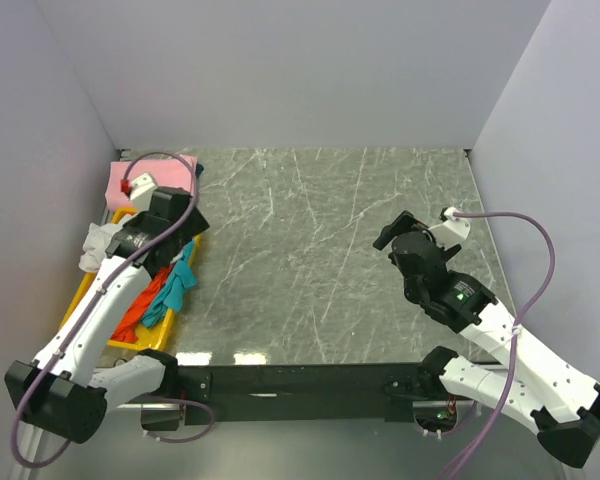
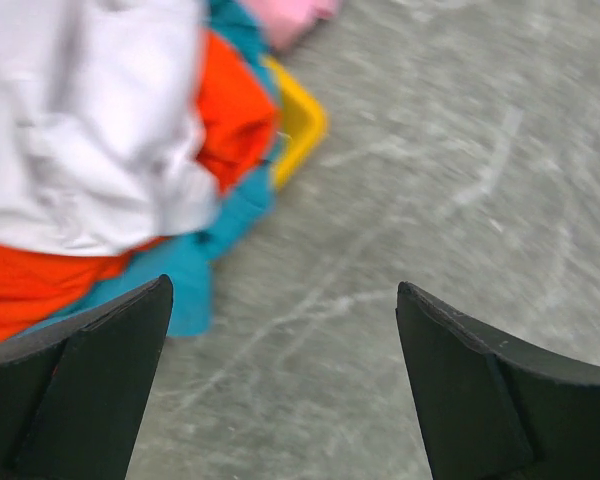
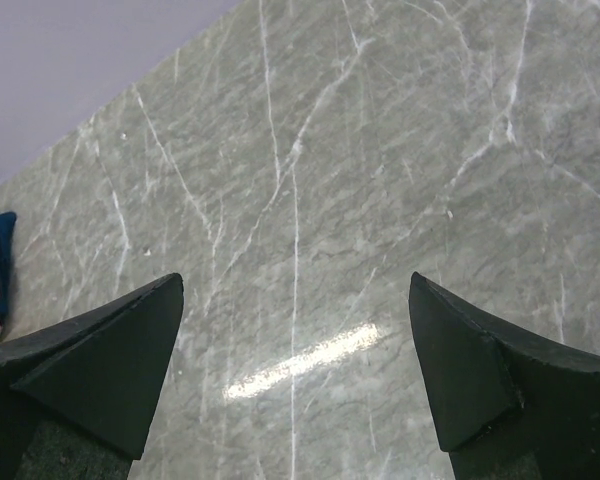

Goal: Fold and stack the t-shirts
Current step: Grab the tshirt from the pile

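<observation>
I held left claw (image 2: 282,300) wide, empty, by the yellow tray (image 2: 302,120), probably lining up on its heaped t-shirts (image 2: 90,140); right claw (image 3: 295,290) wide, parked well apart from tray.

Bare table (image 1: 320,250) centre lies open; t-shirts (image 1: 177,283) crowd its left edge.

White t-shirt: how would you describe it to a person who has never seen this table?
On the grey table, a yellow tray at the left edge holds a heap of shirts. The white t-shirt is bunched at the heap's left side, by the tray's rim. It is the only white one; the others are pink, orange-red, teal and navy.
</observation>
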Controlling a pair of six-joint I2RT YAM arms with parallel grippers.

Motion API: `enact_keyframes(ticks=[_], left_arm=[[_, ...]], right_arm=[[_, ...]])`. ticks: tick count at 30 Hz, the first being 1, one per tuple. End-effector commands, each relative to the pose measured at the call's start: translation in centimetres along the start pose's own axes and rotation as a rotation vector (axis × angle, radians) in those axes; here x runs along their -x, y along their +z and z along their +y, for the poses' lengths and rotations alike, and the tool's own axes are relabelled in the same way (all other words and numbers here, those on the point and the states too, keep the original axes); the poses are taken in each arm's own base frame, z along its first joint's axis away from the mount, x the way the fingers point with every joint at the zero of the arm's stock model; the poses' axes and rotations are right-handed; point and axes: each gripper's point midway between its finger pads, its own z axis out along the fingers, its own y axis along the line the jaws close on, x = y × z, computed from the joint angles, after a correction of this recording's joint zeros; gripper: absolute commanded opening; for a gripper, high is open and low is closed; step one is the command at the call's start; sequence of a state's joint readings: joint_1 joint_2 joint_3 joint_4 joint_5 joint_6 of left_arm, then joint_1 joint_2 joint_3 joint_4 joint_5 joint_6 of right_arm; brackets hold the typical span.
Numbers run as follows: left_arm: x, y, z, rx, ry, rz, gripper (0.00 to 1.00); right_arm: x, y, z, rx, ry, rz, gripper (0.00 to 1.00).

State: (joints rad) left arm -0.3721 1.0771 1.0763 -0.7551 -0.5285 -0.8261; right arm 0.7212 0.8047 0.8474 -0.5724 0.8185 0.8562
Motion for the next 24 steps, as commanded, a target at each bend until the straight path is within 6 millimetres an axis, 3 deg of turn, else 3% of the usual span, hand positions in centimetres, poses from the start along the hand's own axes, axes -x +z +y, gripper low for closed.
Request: enact_keyframes(ticks=[1,8,12,19,22,23,24], left_arm=[[0.3,1.2,3.9,0.143,-0.044,0.010,0.99],[2.1,4.1,10.1,0.292,-0.084,-0.018,0.99],[1.1,5.6,13.1,0.388,-0.076,0.027,0.99],[-0.6,8.1,14.8,0.427,-0.107,0.109,0.99],[-1.7,8.8,15.4,0.454,-0.098,0.149,0.81],[-2.0,8.9,15.5,0.460,-0.101,0.158,0.62],[-2.3,9.1,15.6,0.464,-0.100,0.170,0.56]], right_arm=[[1.3,-0.3,-0.1,-0.029,0.062,-0.036,1.00],[1.2,-0.6,-0.6,-0.020,0.084,-0.035,1.00],[1.2,-0.7,-0.8,-0.016,0.093,-0.038,1.00],[1.1,-0.7,-0.5,0.007,0.079,-0.034,1.00],[1.2,-0.6,-0.4,0.004,0.066,-0.037,1.00],[1.4,-0.7,-0.3,0.005,0.066,-0.040,1.00],[1.4,-0.6,-0.4,0.001,0.063,-0.041,1.00]])
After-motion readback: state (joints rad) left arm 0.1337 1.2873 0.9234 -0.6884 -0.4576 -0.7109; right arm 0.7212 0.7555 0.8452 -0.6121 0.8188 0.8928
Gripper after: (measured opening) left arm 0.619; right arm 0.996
